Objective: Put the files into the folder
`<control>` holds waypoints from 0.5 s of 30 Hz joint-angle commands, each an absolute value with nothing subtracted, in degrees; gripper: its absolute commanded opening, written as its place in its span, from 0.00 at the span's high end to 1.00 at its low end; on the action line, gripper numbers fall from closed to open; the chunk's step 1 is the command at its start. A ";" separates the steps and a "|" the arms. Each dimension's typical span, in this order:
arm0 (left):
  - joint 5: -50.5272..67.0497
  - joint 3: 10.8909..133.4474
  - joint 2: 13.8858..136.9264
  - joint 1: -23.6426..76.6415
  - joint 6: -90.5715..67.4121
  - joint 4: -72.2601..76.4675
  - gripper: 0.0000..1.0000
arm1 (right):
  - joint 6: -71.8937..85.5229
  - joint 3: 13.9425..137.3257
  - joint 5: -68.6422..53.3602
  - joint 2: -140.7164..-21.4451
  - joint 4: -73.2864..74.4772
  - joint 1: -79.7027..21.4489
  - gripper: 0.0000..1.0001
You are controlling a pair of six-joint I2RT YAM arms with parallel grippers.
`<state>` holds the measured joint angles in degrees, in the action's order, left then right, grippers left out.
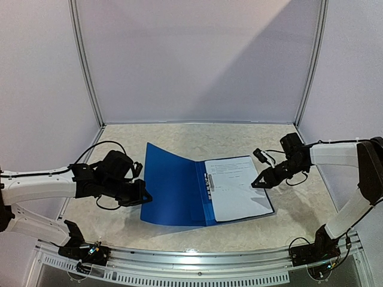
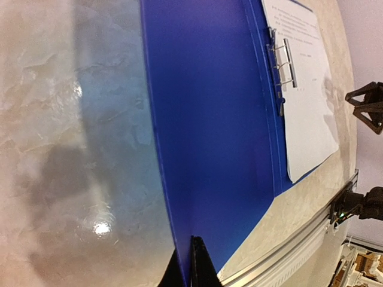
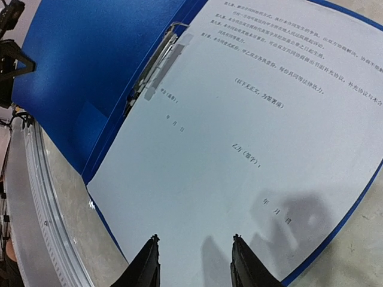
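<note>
The blue folder (image 1: pixel 173 185) lies open at the table's middle. Its left cover is lifted off the table. The white files (image 1: pixel 236 186) lie on its right half, beside the metal clip (image 1: pixel 209 182). My left gripper (image 1: pixel 143 197) is shut on the near left edge of the folder's cover (image 2: pixel 209 149), with the edge pinched between the fingers (image 2: pixel 200 263). My right gripper (image 1: pixel 259 183) is open and empty, hovering just above the right part of the files (image 3: pixel 239 149), fingertips (image 3: pixel 149 251) spread apart. The clip also shows in the right wrist view (image 3: pixel 152 66).
A metal rail (image 1: pixel 197 260) runs along the table's near edge. White walls with metal posts (image 1: pixel 87 66) close in the back and sides. The folder's near edge lies close to the rail (image 2: pixel 287 251).
</note>
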<state>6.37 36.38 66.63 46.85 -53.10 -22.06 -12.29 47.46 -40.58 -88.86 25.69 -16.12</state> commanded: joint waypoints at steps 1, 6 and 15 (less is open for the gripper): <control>4.03 36.48 67.18 46.73 -50.29 -26.54 1.00 | -14.32 51.74 -38.87 -93.18 26.66 -16.45 0.61; 1.37 39.40 69.06 45.86 -47.19 -30.09 1.00 | -15.52 54.85 -39.53 -97.35 27.25 -17.40 0.64; 1.16 41.95 70.00 45.12 -46.12 -30.47 1.00 | -14.65 54.58 -39.03 -102.75 25.92 -19.13 0.70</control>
